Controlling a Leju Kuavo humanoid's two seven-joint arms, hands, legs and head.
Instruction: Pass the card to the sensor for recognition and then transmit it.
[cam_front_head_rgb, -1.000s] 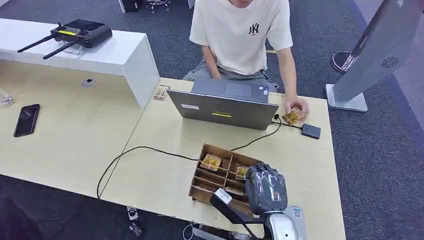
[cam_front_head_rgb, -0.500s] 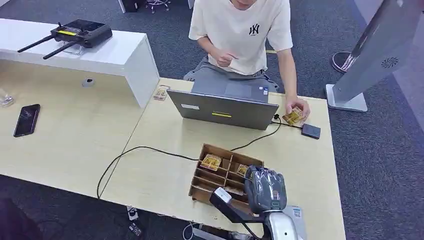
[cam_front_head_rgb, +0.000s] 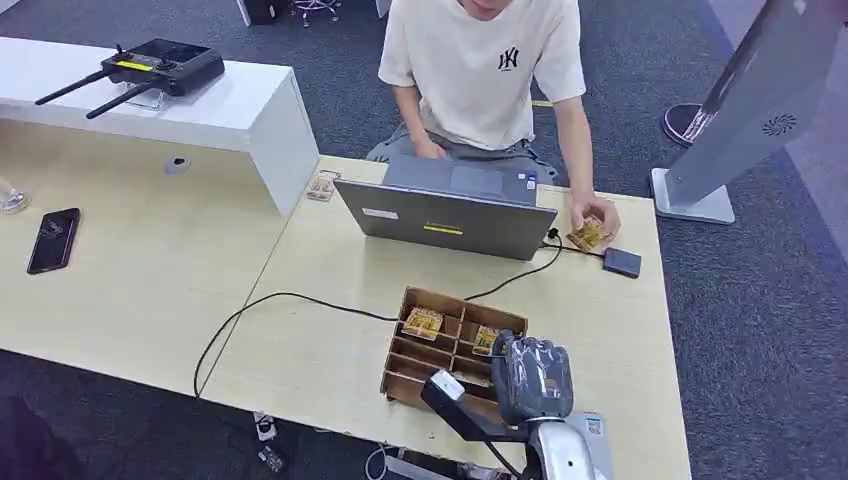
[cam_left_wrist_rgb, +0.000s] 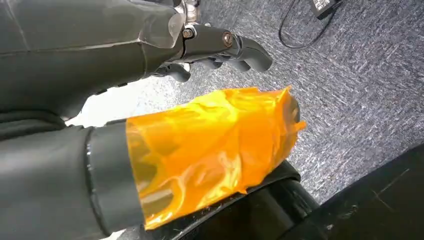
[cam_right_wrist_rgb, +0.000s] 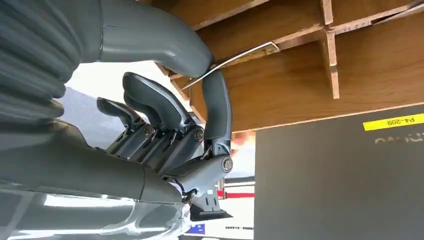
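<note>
Right now, from the head view, your right hand (cam_front_head_rgb: 532, 378) is down over the near right corner of the wooden box (cam_front_head_rgb: 450, 345), because that is where the cards are kept upright in slots. One card (cam_front_head_rgb: 423, 323) lies in a far compartment, and another shows just beyond the hand. The sensor (cam_front_head_rgb: 622, 262), a small dark pad, sits on the table (cam_front_head_rgb: 320, 340) well apart from the box, beside the laptop (cam_front_head_rgb: 447, 215), wired so a read shows on screen. The person (cam_front_head_rgb: 480, 70) sits behind the laptop with one hand (cam_front_head_rgb: 592, 222) resting on a card right next to the sensor, probably ready to receive what you pass.

From the left wrist view, your left hand (cam_left_wrist_rgb: 150, 100) hangs over grey carpet with its fingers loosely curled and nothing between them. Its thumb is wrapped in orange film, likely for grip.

From the right wrist view, the right hand has the thumb and one finger (cam_right_wrist_rgb: 216, 107) meeting on the edge of a thin card (cam_right_wrist_rgb: 235, 57) that stands against a divider in the box. The pinch looks made at the card's edge; the other fingers stay folded back, out of the dividers' way. I judge the card is not yet lifted free.
</note>
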